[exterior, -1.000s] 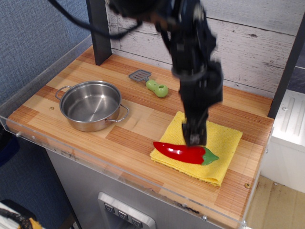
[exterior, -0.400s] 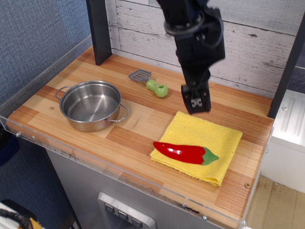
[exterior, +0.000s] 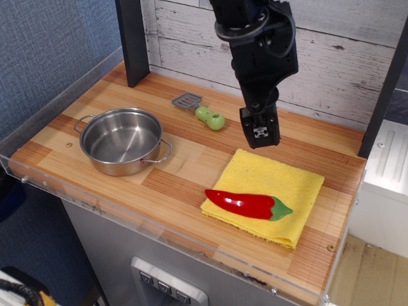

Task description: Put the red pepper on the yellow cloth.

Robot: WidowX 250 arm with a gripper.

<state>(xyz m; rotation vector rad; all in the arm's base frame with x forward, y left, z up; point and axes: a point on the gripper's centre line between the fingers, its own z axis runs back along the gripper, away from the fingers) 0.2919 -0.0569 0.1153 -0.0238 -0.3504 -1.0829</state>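
Single view, looking down at the counter from the front.

Pepper (exterior: 247, 204): lies on the cloth (exterior: 280, 185), lower right of centre. Body runs left to right along the cloth's near edge, green stem cap toward the right. Its pointed tip reaches the cloth's left corner, perhaps just past it; hard to tell. Nothing touches it.

Cloth: flat on the wood, right of centre, not bunched or dragged.

Gripper (exterior: 259, 132): upper centre of the frame, hanging above the cloth's far edge, well clear of the pepper. It holds nothing. The fingers are seen end-on, and whether they are parted or closed cannot be told from this angle.

Change: a second ago the gripper was down at the pepper, fingertips right at its back. Since then it has risen almost straight up, only slightly more in the last fraction of a second. The pepper and cloth have not shifted through the lift.

Judgement: release made, pepper stays put, so the placing looks done. What remains is likely only the arm's retreat.

Elsewhere: pot (exterior: 122, 140) at left, empty. Spatula (exterior: 200, 109) behind it, near top centre. Both apart from the cloth.
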